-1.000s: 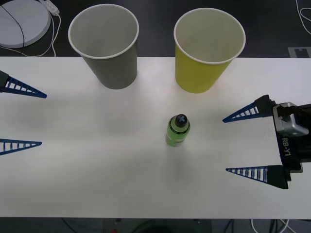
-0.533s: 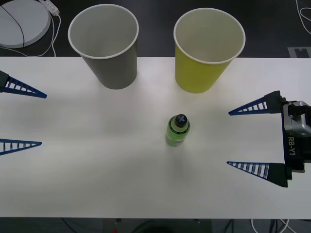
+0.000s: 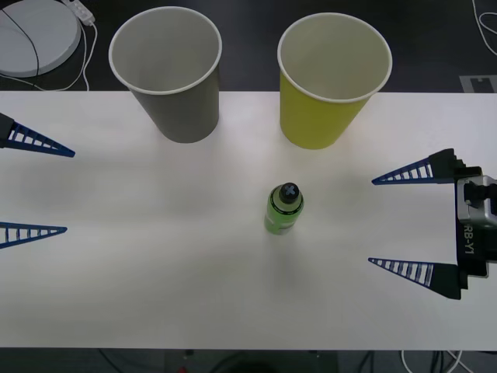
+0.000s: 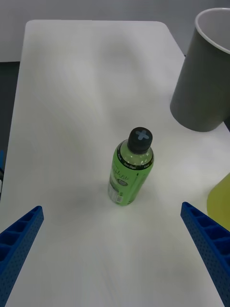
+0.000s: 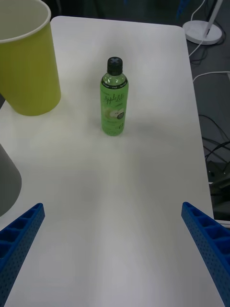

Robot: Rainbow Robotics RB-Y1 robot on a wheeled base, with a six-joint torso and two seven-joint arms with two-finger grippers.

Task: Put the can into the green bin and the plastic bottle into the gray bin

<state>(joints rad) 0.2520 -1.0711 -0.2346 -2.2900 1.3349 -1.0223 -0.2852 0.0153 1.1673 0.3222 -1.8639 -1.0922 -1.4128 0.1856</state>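
Observation:
The plastic bottle, bright green with a black cap, stands upright mid-table; it also appears in both wrist views. Behind it stand the gray bin on the left and the green bin on the right, both upright. My right gripper is open to the right of the bottle, well apart from it and pointing at it. At the table's left edge my left gripper waits open and holds nothing. The can is out of view.
A white round lamp base with a cable lies beyond the table's far left corner. The white table has free room in front of and around the bottle.
My right gripper has drawn back to the right, away from the bottle. The bottle, both bins and the left gripper have stayed put.

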